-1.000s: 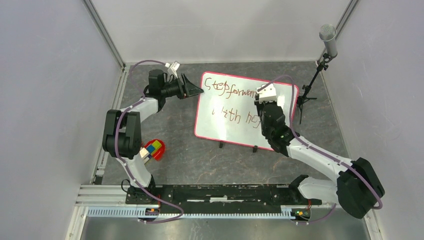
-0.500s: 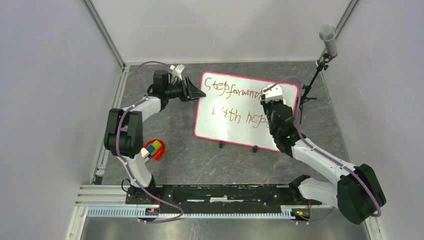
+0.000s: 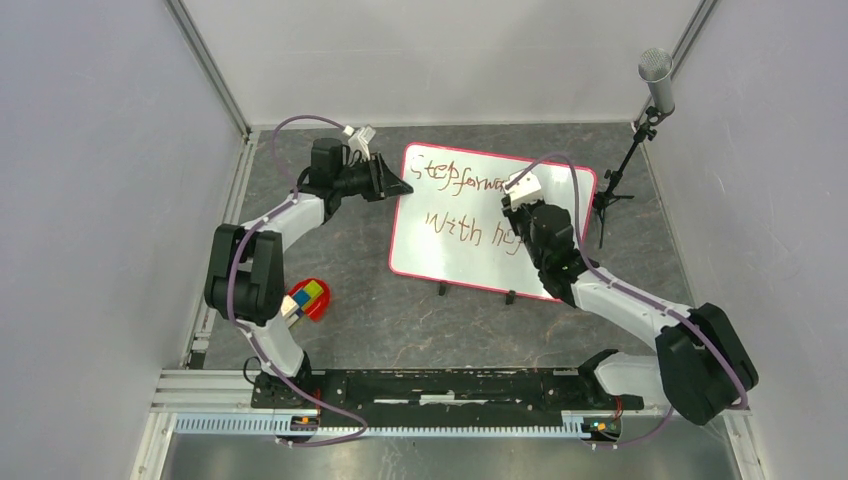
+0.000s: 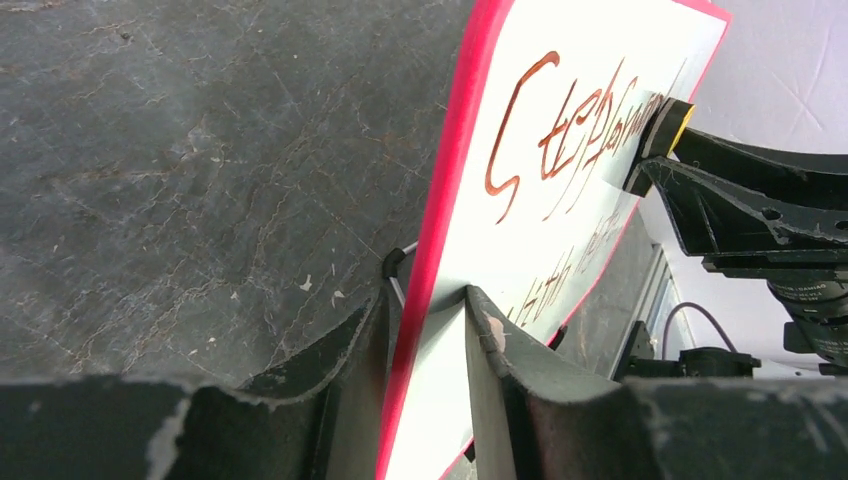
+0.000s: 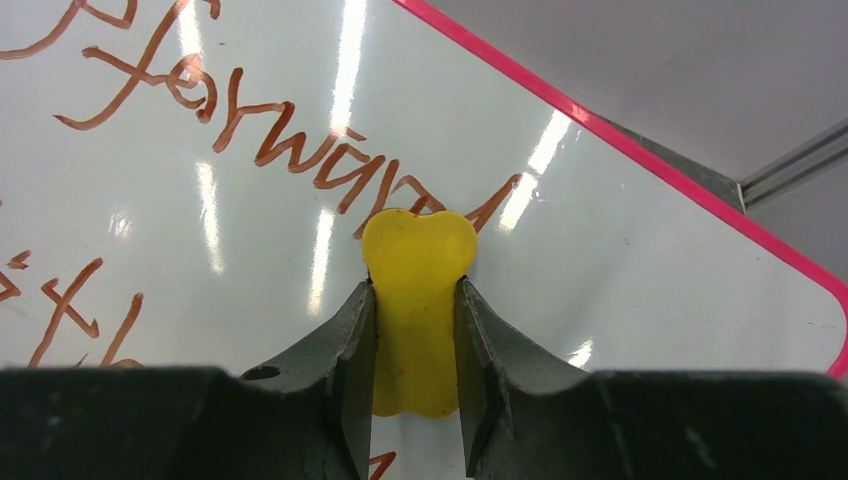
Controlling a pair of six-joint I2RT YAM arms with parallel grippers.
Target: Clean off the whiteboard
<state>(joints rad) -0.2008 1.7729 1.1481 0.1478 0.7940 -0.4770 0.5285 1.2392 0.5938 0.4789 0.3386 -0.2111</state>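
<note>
The whiteboard (image 3: 445, 265), a glossy white panel with a pink frame, stands tilted back on its small black feet on the dark bench (image 3: 380, 310), right of centre. Two lines of red-brown writing (image 3: 455, 180) cover most of its face; only the right end looks clean.

The left gripper (image 4: 425, 310) sits at the board's upper left edge. Its fingers have narrowed over the last second and now straddle the pink frame, one on each face. They lie very close to the board, but the wrist view does not show whether they are clamping it yet.

The right gripper (image 5: 415, 295) is pinching a yellow eraser (image 5: 418, 245) tightly between its fingers. The eraser's flat dark face is pressed against the board at the tail of the word "forward" in the upper line. Half a second ago this arm was further to the right; it has swept back to the left.

The left arm seems to be steadying the board while the right arm wipes. Erasing looks barely begun, as most of both lines is still legible.
</note>
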